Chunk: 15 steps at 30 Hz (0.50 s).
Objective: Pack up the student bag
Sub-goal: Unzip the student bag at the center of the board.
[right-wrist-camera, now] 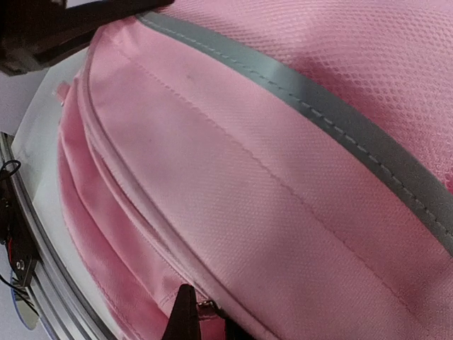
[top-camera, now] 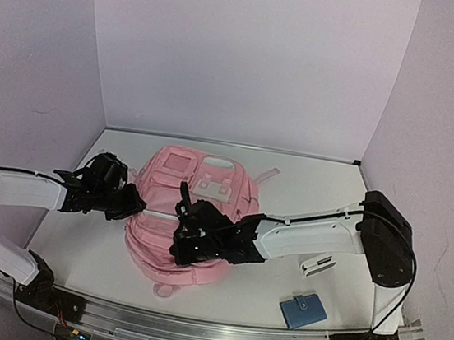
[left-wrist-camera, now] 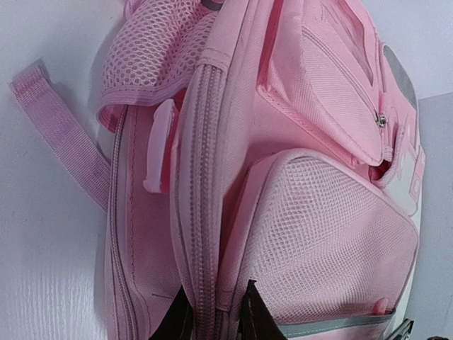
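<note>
The student bag (top-camera: 208,186) is a big pink backpack lying flat in the middle of the table, front pockets up. My left gripper (top-camera: 133,202) is at the bag's left side. In the left wrist view it (left-wrist-camera: 216,315) is shut on a fold of the bag's zip seam (left-wrist-camera: 202,212), with black fingertips (left-wrist-camera: 177,322) on either side. My right gripper (top-camera: 187,244) rests on the bag's near front part. In the right wrist view it (right-wrist-camera: 209,319) is closed around a small metal zip pull (right-wrist-camera: 205,306) on the pink fabric (right-wrist-camera: 269,177), below a grey trim strip (right-wrist-camera: 333,117).
A blue wallet (top-camera: 303,309) lies at the near right of the table. A small white object (top-camera: 317,265) lies just behind it, under the right arm. An aluminium rail (top-camera: 207,329) runs along the near edge. Purple walls enclose three sides.
</note>
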Available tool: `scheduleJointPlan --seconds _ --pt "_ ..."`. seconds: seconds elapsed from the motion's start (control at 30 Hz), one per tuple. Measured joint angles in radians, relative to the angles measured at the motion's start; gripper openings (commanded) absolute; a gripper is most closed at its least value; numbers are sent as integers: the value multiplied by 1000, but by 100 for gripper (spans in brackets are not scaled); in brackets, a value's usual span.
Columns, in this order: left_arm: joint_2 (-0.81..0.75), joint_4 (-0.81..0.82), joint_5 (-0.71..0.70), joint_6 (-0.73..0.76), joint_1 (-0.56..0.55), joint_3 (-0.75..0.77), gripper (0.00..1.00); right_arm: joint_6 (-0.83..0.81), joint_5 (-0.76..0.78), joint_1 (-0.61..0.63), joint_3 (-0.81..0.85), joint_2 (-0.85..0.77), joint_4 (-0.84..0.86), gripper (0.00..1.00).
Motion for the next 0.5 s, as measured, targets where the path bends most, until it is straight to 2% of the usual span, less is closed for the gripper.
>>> scheduleJointPlan --seconds 0.17,0.3,0.37,0.5 --pt "-39 23 -101 -117 -75 -52 0 -20 -54 -58 -15 0 0 0" --pt "21 73 -160 -180 -154 -40 2 -64 -87 -141 -61 -23 0 0" --pt "86 84 -169 -191 -182 6 8 -90 -93 -185 -84 -41 0 0" --pt "189 113 -145 -192 -210 105 34 -141 -88 -267 -127 -76 -2 0"
